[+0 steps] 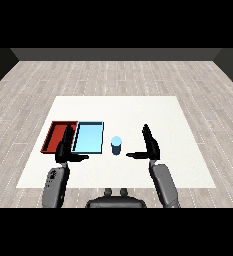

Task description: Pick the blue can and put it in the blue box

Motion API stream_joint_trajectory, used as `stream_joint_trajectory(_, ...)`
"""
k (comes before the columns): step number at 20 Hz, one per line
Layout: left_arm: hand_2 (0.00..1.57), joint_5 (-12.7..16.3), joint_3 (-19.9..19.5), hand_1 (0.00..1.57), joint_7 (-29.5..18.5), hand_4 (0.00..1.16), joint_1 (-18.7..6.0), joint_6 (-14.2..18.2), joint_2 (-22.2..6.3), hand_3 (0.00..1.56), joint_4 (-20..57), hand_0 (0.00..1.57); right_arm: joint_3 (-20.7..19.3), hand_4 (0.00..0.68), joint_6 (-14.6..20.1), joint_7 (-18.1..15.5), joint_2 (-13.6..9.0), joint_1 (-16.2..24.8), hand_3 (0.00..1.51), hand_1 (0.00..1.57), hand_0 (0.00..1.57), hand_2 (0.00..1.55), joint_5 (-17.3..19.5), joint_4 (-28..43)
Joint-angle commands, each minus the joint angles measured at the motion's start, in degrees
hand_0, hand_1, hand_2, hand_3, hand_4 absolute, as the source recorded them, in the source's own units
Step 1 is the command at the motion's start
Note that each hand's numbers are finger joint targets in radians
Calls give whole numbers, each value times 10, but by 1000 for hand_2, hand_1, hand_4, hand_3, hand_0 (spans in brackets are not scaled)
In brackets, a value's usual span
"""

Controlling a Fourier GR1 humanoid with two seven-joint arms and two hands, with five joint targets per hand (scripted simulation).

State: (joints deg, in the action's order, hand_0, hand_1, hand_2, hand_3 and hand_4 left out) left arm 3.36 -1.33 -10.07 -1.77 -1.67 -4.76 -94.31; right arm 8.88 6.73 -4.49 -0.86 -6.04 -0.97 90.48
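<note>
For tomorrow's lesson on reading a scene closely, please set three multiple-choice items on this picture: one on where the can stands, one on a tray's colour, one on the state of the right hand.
1. Where is the blue can?
A. in the red tray
B. on the table, right of the light blue tray
C. held in the left hand

2. What colour is the tray furthest left?
A. red
B. green
C. yellow

3. What is the right hand doing?
A. curled round the can
B. resting in a tray
C. open, beside the can

Answers: 1 B, it stands upright just right of the light blue tray. 2 A, the red tray lies leftmost. 3 C, its fingers are straight, apart from the can.
</note>
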Motion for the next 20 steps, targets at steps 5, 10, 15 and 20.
stream_joint_trajectory(5, 0, 26, -32, 0, -142, 0, -10, -46, -7, 0, 42, 0, 35, 0, 15, -63, 8, 2, 0, 0, 0, 0, -44, -1)
stream_joint_trajectory(10, 0, 45, -48, 0, -123, 0, -19, -55, -12, 0, 32, 0, 47, 0, 4, -83, 9, 16, 0, 0, 0, 0, -38, 2)
stream_joint_trajectory(15, 0, 11, 3, 0, -115, 0, 59, -29, 27, 0, -49, 0, 4, 0, -20, -69, 6, -8, 0, 0, 0, 0, -63, -22)
stream_joint_trajectory(20, 0, 24, -34, 0, -121, 0, 5, -46, 1, 0, 12, 0, 75, 0, 31, -69, 9, -2, 0, 0, 0, 0, -75, -6)
